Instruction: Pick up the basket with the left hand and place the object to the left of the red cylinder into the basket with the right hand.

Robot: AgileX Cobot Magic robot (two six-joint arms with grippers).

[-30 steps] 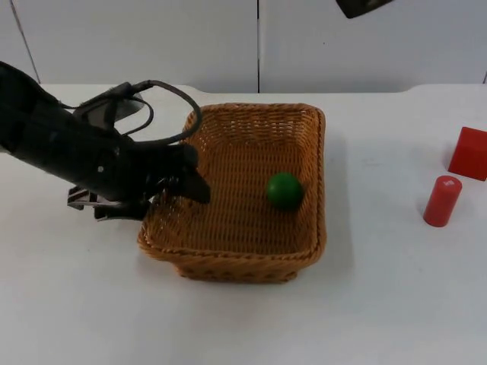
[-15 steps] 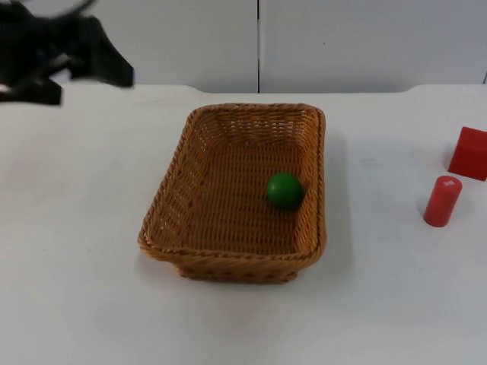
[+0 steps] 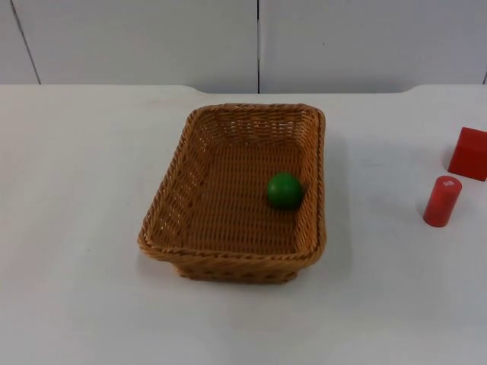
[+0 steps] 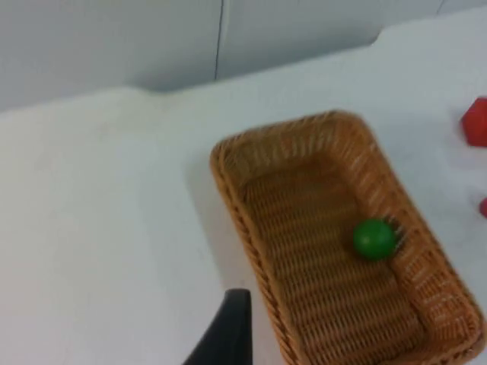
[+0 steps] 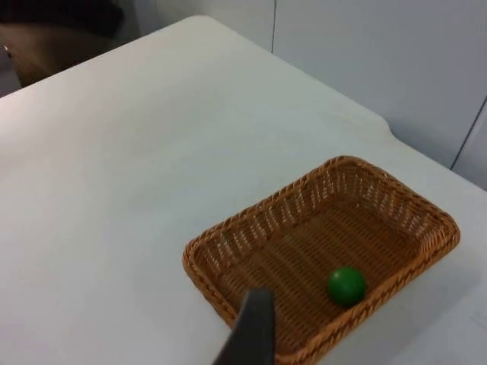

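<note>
The left claw (image 4: 228, 334) has let go and withdrawn, grip state untellable; basket (image 3: 236, 194) rests on the desk (image 3: 76, 228) holding the green ball (image 3: 285, 190); task looks finished.

A brown woven basket (image 3: 232, 194) sits flat on the white desk (image 3: 76, 190), open side up. A small green ball (image 3: 284, 190) lies inside it, close to one long wall. A red cylinder (image 3: 442, 201) stands upright on the desk, well apart from the basket.
</note>
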